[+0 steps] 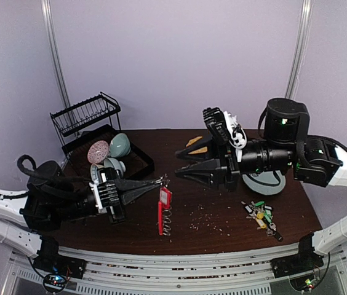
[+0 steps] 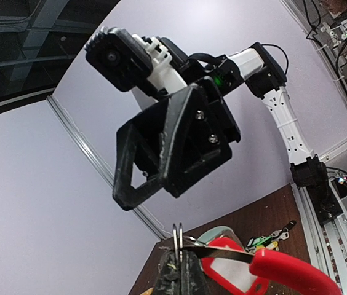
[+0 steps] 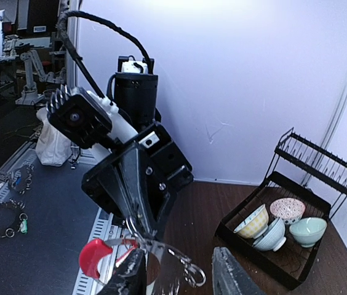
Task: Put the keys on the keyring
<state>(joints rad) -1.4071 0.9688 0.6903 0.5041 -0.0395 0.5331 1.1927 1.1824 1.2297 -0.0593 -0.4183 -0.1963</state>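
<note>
1. The keyring (image 1: 160,216), a ring that is part red plastic arc and part dark band, fringed with small silver metal loops, hangs near the middle of the dark brown wooden table (image 1: 223,212). From above it appears edge-on; whether its lower end touches the table cannot be told.
2. A red plastic tag (image 1: 165,196) with a pale label hangs at the top of the keyring, just under the point where it is gripped.
3. The left gripper (image 1: 160,182) reaches in level from the left, and its jaws are clamped on the top of the keyring. Its wrist view shows the black fingers (image 2: 179,279) pressed together on a thin silver loop, with the red arc (image 2: 284,270) curving off to the right.
4. The right gripper (image 1: 177,163) faces it from the right, near but apart, with its jaws spread wide and nothing between them. In its wrist view its fingers (image 3: 230,276) stand apart on either side of the silver loops (image 3: 173,264).
5. The keys (image 1: 261,214), small silver metal ones with green, yellow and other coloured tags, lie in a loose heap on the table's right side, well away from the keyring.
6. A round grey plate (image 1: 266,184) sits just behind the heap, under the right arm.
7. A black wire dish rack (image 1: 87,117) at the far left corner holds several bowls (image 1: 119,145).
</note>
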